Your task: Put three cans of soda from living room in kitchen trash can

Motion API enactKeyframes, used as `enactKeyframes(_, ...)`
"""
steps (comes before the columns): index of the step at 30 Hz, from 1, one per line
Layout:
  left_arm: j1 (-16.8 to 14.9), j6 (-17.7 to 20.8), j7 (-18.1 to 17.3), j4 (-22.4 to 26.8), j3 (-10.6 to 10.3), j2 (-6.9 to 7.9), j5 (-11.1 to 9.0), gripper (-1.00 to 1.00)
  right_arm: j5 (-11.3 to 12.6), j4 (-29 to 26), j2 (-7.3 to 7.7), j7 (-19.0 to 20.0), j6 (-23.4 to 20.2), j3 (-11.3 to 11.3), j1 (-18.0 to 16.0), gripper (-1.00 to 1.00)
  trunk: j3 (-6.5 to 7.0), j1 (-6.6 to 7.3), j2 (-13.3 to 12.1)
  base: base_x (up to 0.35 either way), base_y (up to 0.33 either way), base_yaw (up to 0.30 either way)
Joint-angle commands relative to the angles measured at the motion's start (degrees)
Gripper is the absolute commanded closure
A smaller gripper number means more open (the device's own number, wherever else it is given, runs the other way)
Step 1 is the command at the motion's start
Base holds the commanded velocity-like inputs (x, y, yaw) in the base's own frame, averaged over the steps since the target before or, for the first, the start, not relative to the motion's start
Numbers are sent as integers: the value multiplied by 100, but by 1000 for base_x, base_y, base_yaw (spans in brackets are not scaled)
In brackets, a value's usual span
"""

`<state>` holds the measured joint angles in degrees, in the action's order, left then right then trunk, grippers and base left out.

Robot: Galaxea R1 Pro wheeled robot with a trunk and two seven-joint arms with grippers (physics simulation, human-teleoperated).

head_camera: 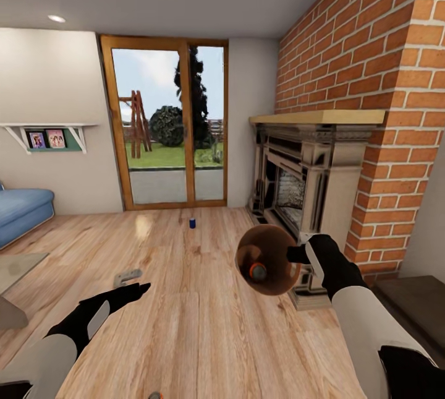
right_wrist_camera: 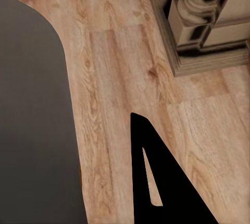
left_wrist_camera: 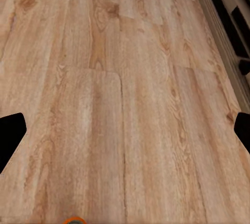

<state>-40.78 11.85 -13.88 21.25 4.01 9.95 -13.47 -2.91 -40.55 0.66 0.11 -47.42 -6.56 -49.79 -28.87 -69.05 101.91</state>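
Trash can [head_camera: 267, 261], held at its rim by my right claw [head_camera: 301, 255], tilted mouth toward me, orange can [head_camera: 258, 272] inside. Left claw [head_camera: 137, 289] hangs spread and empty. Blue can [head_camera: 192, 223] stands ahead on the floor [head_camera: 198, 325]: collecting continues; next, drive closer.

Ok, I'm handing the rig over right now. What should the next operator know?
Left gripper: open, empty, low over the wood floor.
Right gripper: shut on the trash can, holding it at the rim beside the fireplace.
Done: orange can lies inside the trash can.
Left: blue can stands on the floor near the glass doors; third can, orange-rimmed, sits on the floor just by the robot. Probably bin both, then take the trash can to the kitchen.
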Motion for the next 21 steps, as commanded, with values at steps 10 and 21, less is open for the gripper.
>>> enactKeyframes(10,0,1,661,-6,10,6,2,-100,32,-6,-16,-8,-1,13,-1,100,-179,-220,403,0,0,0)
enactKeyframes(21,0,3,784,-9,4,-17,10,-100,28,-6,-22,-19,4,23,4,100,-376,-462,844,0,0,0)
